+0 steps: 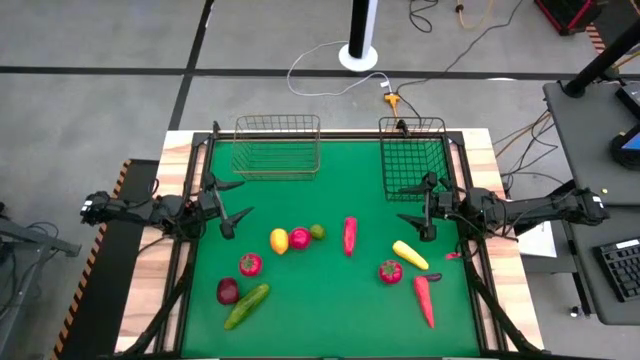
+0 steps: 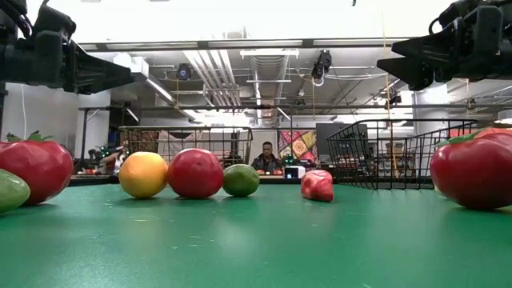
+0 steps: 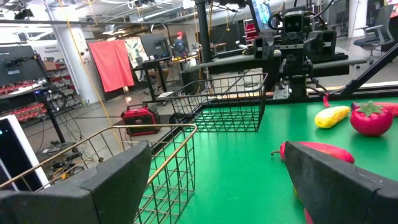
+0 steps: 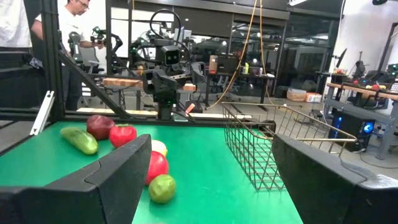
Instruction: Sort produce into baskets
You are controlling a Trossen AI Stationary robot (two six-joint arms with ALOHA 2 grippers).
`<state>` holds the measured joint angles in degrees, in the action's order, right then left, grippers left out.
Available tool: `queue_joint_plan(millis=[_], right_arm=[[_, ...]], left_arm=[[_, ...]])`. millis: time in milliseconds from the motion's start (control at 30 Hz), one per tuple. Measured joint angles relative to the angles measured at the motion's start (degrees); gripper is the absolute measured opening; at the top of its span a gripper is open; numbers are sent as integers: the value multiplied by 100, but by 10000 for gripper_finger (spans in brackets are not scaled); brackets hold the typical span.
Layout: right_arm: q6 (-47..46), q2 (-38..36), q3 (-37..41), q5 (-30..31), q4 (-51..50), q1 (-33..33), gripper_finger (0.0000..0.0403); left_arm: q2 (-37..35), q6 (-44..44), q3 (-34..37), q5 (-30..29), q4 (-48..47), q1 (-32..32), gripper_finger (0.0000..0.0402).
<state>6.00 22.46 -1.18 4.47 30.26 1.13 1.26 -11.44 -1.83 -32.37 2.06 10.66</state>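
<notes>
The produce lies loose on the green mat. A lemon (image 1: 279,240), a pink-red round fruit (image 1: 299,238) and a lime (image 1: 317,232) sit in a row, with a red chili (image 1: 350,235) beside them. A tomato (image 1: 250,264), a dark-red fruit (image 1: 228,291) and a cucumber (image 1: 246,306) lie near left. A yellow piece (image 1: 410,254), a tomato (image 1: 390,271) and a second chili (image 1: 425,300) lie near right. The tan basket (image 1: 276,145) and the black basket (image 1: 412,155) stand at the far edge. My left gripper (image 1: 238,201) and my right gripper (image 1: 408,205) hover open above the mat's sides, facing each other.
A black frame rail (image 1: 330,135) runs around the mat, with wooden table edges outside it. The middle of the mat between the two grippers holds the lemon, the pink-red fruit, the lime and a chili. Beyond the far edge, a person (image 2: 266,158) sits in the room behind.
</notes>
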Motion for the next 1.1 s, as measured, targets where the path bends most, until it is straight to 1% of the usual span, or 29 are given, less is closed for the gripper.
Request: queue_joint_plan(millis=[867, 900, 1000, 1067, 1100], right_arm=[[0, -1, 1, 0, 0, 0, 327], [0, 0, 1, 0, 0, 0, 327], [0, 0, 1, 0, 0, 0, 327], [0, -1, 0, 0, 0, 0, 327], [0, 0, 1, 0, 0, 0, 327]], left_arm=[[2, 76, 2, 4, 44, -2, 347], [2, 488, 0, 41, 136, -2, 347], [0, 2735, 0, 371, 498, 7, 347], [-1, 3648, -1, 386, 702, 4, 347], [-2, 3783, -2, 483, 748, 6, 347]])
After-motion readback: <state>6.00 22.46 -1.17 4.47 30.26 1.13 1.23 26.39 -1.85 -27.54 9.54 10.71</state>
